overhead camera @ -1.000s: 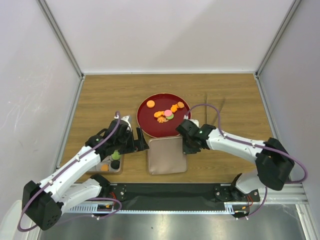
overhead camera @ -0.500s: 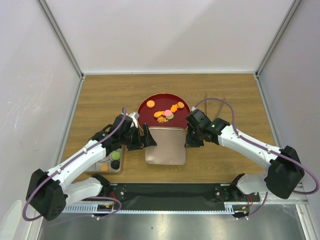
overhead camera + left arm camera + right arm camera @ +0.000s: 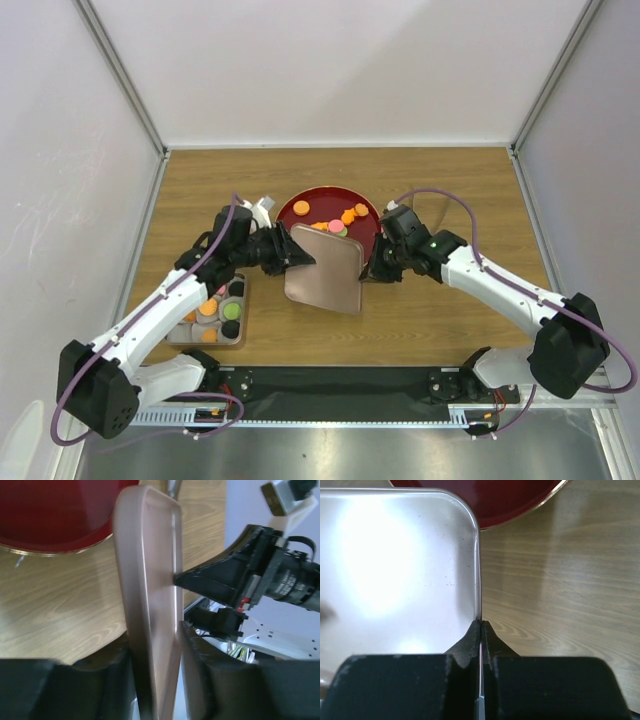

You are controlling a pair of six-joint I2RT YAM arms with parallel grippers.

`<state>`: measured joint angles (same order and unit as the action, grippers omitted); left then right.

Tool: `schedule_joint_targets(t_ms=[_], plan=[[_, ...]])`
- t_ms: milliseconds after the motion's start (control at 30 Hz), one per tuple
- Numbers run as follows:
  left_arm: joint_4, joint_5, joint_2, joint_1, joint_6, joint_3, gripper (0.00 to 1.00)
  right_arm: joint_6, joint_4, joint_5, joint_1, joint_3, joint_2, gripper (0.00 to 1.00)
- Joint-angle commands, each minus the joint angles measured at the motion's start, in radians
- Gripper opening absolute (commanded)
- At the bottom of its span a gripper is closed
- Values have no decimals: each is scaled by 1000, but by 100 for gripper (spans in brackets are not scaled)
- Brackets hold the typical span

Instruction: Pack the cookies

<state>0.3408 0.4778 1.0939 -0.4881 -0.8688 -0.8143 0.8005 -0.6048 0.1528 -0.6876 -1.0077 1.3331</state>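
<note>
The cookies [image 3: 301,208] are small flat discs, mostly orange, a few pink, green or dark. Some lie on the glossy red plate [image 3: 320,198], others in the box [image 3: 178,338] at the left of the wooden table [image 3: 460,190]. The right gripper [image 3: 372,268] clamps one rim of the tilted lid [image 3: 322,270], and the left gripper is closing on the opposite rim. Only the top view shows cookies. The right wrist view shows the lid's shiny, speckled metal inside, the left its rounded rim edge-on.
</note>
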Motion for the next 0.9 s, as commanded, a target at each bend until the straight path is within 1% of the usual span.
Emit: schedule_joint_targets(t_ms=[0, 33, 67, 133, 167, 200, 233, 300, 333, 367, 433, 467, 500, 533, 600, 633, 667, 733, 767, 800, 867], plan=[[-31, 59, 6, 13, -35, -66, 34, 6, 74, 28, 8, -69, 6, 0], [-28, 62, 14, 13, -53, -71, 30, 0, 62, 30, 11, -75, 8, 0], [-31, 64, 15, 13, -61, -77, 23, -21, 59, 33, 14, -86, 11, 0], [-36, 56, 20, 13, -79, -85, 18, -49, 45, 34, 23, -98, 15, 0], [-28, 47, 24, 13, -84, -98, 10, -61, 33, 33, 28, -117, 17, 2], [-14, 19, 29, 13, -87, -108, 5, -87, 19, 34, 33, -127, 21, 6], [25, 6, 32, 13, -90, -120, 1, -102, -4, 33, 37, -138, 23, 14], [58, -49, 34, 13, -82, -155, 0, -160, -18, -11, 37, -149, 9, 23], [94, -70, 35, 13, -81, -166, 0, -181, -24, -47, 43, -150, 3, 30], [128, -91, 40, 13, -82, -190, 0, -202, -29, -65, 48, -154, -11, 36], [199, -128, 58, 13, -117, -224, 0, -250, -42, -96, 59, -173, -25, 44], [214, -134, 64, 13, -139, -229, 0, -268, -41, -107, 57, -184, -47, 47], [245, -140, 79, 13, -192, -241, 0, -289, -36, -116, 53, -198, -60, 50], [283, -165, 90, 13, -212, -256, 0, -338, -26, -140, 48, -206, -72, 54], [404, -189, 136, 13, -263, -325, 0, -397, -1, -177, 14, -213, -118, 56], [449, -209, 161, 13, -278, -354, 0, -456, 8, -215, -6, -212, -135, 59], [554, -217, 181, 13, -294, -420, 0, -492, 19, -232, -47, -207, -150, 59], [650, -231, 252, 13, -321, -494, 0, -546, 69, -290, -105, -174, -215, 62], [702, -229, 276, 13, -326, -558, 0, -588, 88, -305, -130, -158, -238, 63], [768, -220, 299, 13, -334, -584, 0, -609, 127, -309, -176, -144, -255, 63], [825, -194, 346, 14, -338, -638, 0, -647, 161, -320, -226, -112, -296, 64]])
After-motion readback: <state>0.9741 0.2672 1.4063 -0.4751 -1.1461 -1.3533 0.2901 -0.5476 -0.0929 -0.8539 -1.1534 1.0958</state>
